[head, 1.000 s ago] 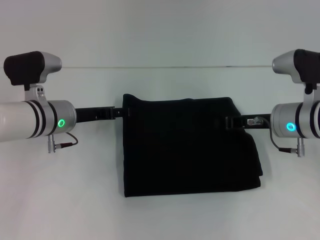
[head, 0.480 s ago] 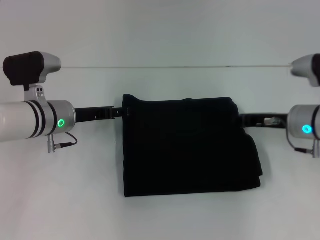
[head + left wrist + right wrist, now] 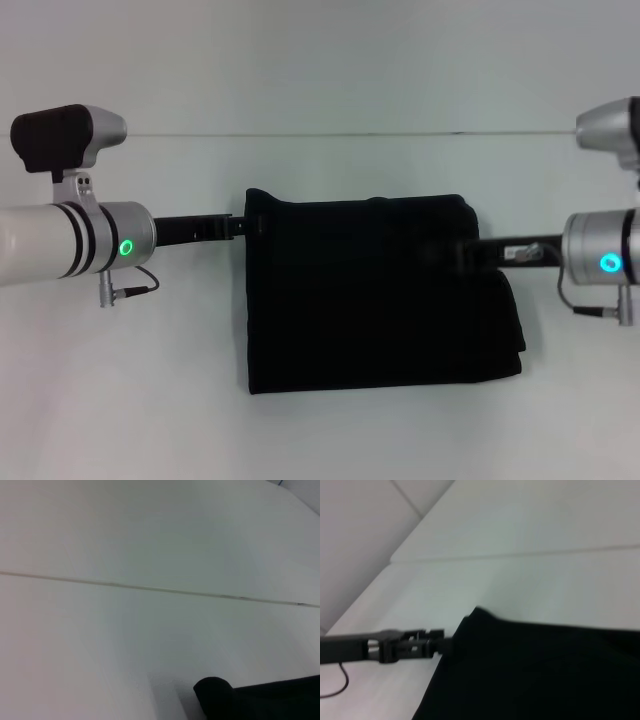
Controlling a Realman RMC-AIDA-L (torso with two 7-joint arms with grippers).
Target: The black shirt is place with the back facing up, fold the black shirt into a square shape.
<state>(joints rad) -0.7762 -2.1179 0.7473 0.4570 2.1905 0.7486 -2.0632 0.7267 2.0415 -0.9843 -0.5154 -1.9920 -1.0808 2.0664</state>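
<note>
The black shirt [image 3: 375,295] lies folded into a rough rectangle at the middle of the white table [image 3: 330,430], with a looser flap sticking out at its right side. My left gripper [image 3: 242,226] reaches in level from the left and is open at the shirt's left edge near the far corner; the right wrist view shows this left gripper [image 3: 440,644] at the black shirt [image 3: 535,675]. The shirt's corner [image 3: 215,692] peeks into the left wrist view. My right gripper [image 3: 462,253] reaches in from the right and sits over the shirt's right part, dark against the dark cloth.
A thin seam [image 3: 350,133] runs across the table behind the shirt. White table surface lies on all sides of the shirt. Both forearms, the left with a green light ring and the right with a blue one, hang at the table's left and right sides.
The right arm pulled back off the shirt to the right, then came in again over its right part. The left arm and the shirt have stayed put.
</note>
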